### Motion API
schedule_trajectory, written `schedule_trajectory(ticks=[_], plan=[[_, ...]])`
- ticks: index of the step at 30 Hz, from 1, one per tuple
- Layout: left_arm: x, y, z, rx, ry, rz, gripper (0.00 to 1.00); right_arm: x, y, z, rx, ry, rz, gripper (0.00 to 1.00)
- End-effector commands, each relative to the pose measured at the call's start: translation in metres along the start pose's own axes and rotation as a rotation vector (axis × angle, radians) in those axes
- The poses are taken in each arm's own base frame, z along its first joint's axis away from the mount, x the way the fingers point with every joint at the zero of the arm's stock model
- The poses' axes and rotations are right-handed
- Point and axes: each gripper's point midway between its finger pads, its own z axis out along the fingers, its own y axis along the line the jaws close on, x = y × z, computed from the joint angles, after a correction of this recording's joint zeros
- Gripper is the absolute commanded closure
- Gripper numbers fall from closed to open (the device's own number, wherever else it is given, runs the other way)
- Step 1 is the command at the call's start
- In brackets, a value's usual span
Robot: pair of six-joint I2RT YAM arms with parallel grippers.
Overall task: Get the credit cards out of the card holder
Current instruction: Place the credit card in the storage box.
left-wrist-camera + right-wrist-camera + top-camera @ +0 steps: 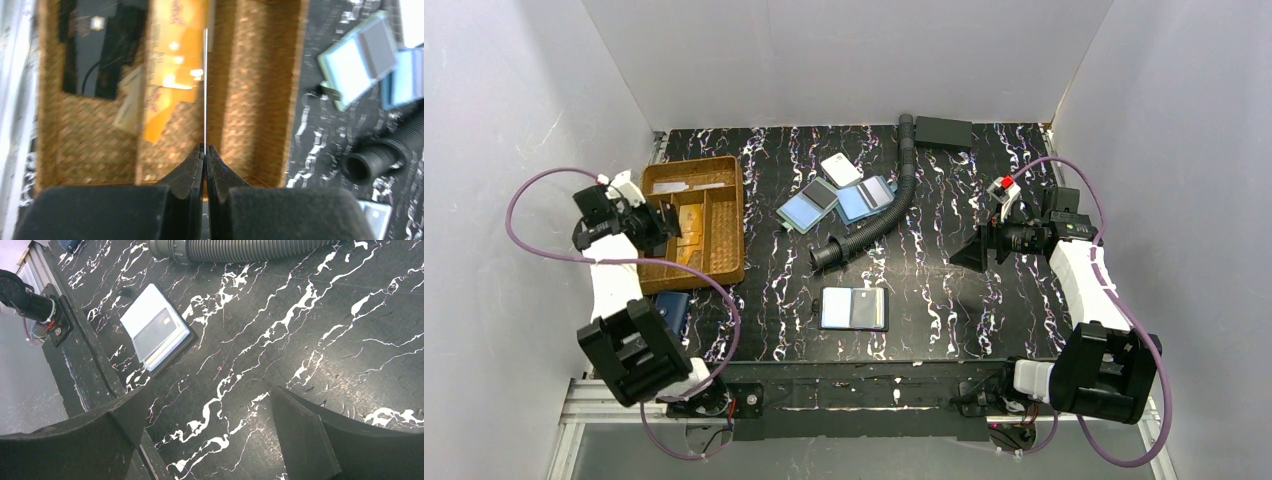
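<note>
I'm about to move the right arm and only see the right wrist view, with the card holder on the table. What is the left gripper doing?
Observer: The left gripper is shut on a thin card, which is edge-on to its wrist camera.
Operator: Where is it?
Observer: Above the wicker basket, out on the robot's left and apart from the card holder.
Operator: Anything in that basket?
Observer: Flat orange-tan pieces lie in it. I cannot tell whether one is a credit card.
</note>
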Motion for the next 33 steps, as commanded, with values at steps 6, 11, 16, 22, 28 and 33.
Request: schedule_trajectory(ticks=[6, 11, 16, 22, 28, 33], plan=[[0.0, 0.053, 0.001, -0.156, 0.077, 0.05, 1.0, -0.005, 0.006, -0.001, -0.016, -0.033, -0.023, 0.02], [0.006, 0.077, 0.003, -0.25, 0.162, 0.084, 1.0, -0.006, 0.008, -0.001, -0.024, -0.037, -0.022, 0.02], [0.011, 0.087, 0.01, -0.274, 0.198, 0.096, 1.0, -0.005, 0.009, -0.001, -0.031, -0.039, -0.018, 0.02], [0.01, 0.094, 0.019, -0.272, 0.229, 0.108, 1.0, -0.006, 0.011, 0.0, -0.043, -0.044, -0.014, 0.02], [0.015, 0.098, 0.031, -0.248, 0.262, 0.099, 1.0, -0.005, 0.011, 0.0, -0.046, -0.043, -0.008, 0.02], [0.016, 0.098, 0.041, -0.221, 0.284, 0.081, 1.0, -0.004, 0.011, 0.001, -0.05, -0.043, -0.004, 0.02]])
